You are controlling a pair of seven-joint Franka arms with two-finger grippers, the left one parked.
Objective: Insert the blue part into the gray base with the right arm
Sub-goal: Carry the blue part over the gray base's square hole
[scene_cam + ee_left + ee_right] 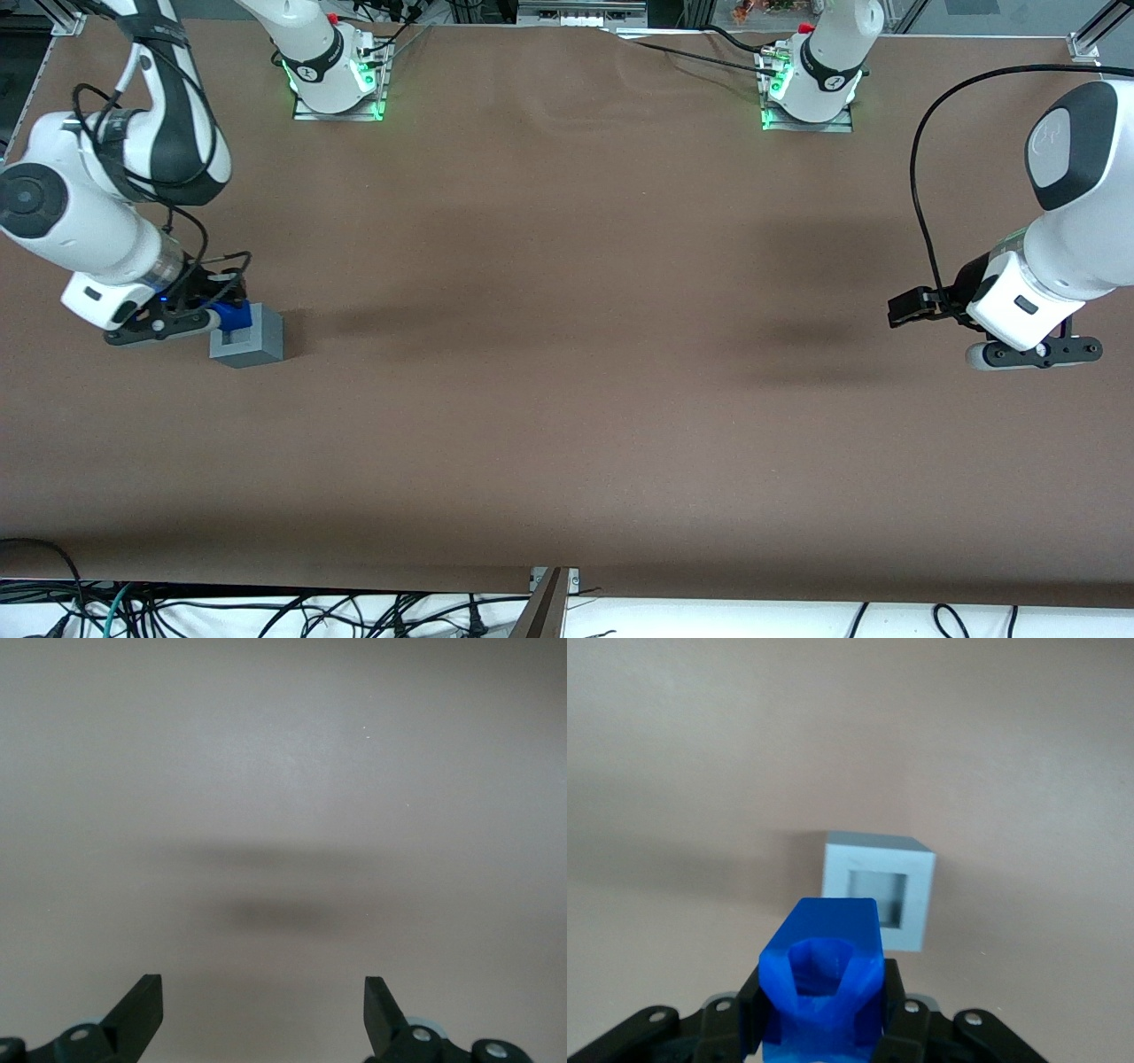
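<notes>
Front view is showing my right arm point(84, 213) reaching down at the working arm's end of the brown table point(567, 399), with a blue light glowing at the wrist. My gripper point(213, 306) is hanging over the table, its fingers clamped on the blue part point(229, 312). That blue part is overlapping the edge of the gray base point(250, 337) nearest my gripper in this view; I cannot tell whether it is touching the base or hovering above it. The base is resting on the table, its square recess showing in the top face.

From my wrist camera, the gripper point(824, 1028) is gripping the blue part point(824, 979) between its two black fingers point(749, 1019), one on each side. The gray base point(879, 890) is lying just ahead of the fingertips, the recess open and facing the camera, with the blue part's tip overlapping its nearest edge.

I am reading no brand, label or writing on either piece.
</notes>
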